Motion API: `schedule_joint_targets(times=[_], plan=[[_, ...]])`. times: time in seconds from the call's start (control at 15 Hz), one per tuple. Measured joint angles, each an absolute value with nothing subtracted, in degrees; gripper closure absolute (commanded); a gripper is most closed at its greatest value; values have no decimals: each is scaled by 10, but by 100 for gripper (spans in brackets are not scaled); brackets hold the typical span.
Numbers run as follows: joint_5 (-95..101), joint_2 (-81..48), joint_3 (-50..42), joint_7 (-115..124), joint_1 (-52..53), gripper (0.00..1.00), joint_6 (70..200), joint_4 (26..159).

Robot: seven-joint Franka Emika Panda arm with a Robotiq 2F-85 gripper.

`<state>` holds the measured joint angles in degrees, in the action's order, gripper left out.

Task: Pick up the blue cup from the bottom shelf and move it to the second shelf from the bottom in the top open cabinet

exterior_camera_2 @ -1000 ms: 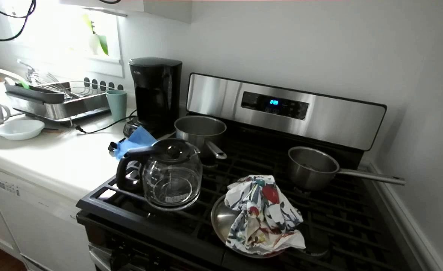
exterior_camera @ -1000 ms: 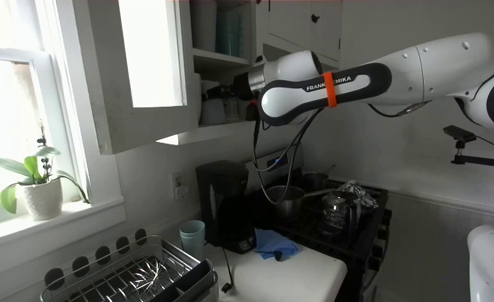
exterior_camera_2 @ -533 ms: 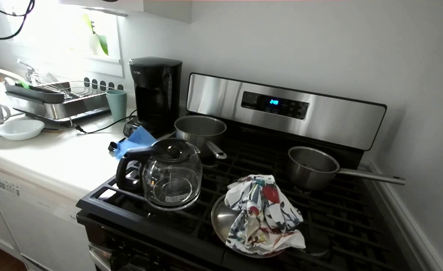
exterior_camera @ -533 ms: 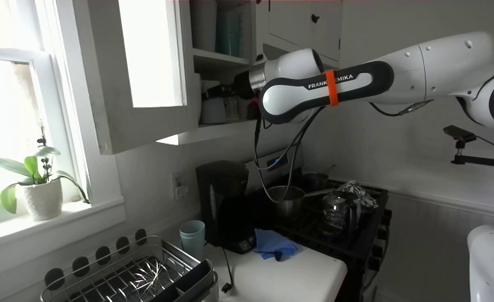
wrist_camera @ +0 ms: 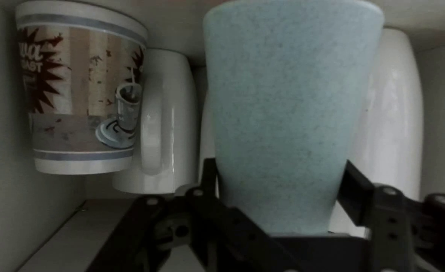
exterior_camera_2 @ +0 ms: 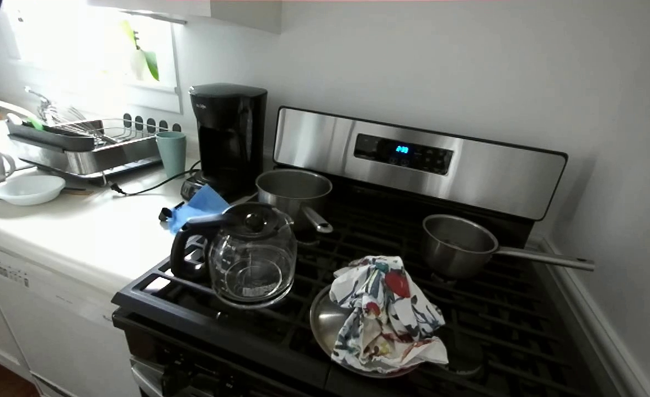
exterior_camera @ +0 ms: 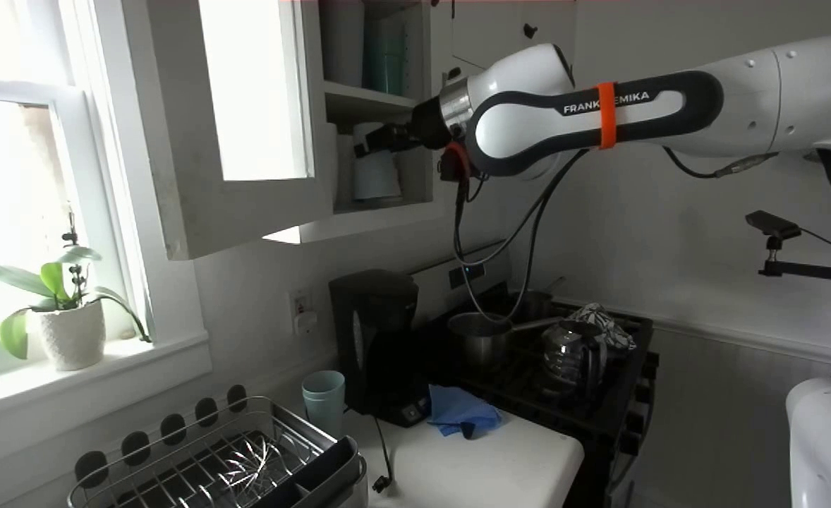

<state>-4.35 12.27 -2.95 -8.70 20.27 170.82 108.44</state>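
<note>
Window (exterior_camera: pixel 6 190) glaring white in both exterior views; wrist view dim, end effector (wrist_camera: pixel 279 170) softly blurred

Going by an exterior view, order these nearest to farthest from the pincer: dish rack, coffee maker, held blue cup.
1. Blue cup: held in the pincer.
2. Coffee maker: well below the pincer.
3. Dish rack: at the lower left of that picture.

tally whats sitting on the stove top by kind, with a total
Saucepans: 2
Glass carafe: 1
Patterned cloth: 1
Shallow metal pan, partly under the cloth: 1
Total: 5
</note>
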Motion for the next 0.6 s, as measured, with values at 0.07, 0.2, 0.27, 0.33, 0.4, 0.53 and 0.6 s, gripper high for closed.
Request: schedule_joint_targets(times=[0.07, 0.2, 0.27, 0.33, 0.4, 0.53, 0.6], plan=[[-43, 136, -29, -89, 204, 49, 1688, 1090], [-43, 160, -29, -96, 207, 49, 1646, 1098], [-44, 171, -29, -101, 211, 49, 1626, 1100], [-44, 182, -29, -106, 215, 49, 1606, 1102], [-44, 193, -30, -111, 219, 49, 1588, 1102], [-45, 213, -26, -128, 225, 49, 1553, 1102], [-46, 222, -22, -138, 224, 49, 1535, 1101]])
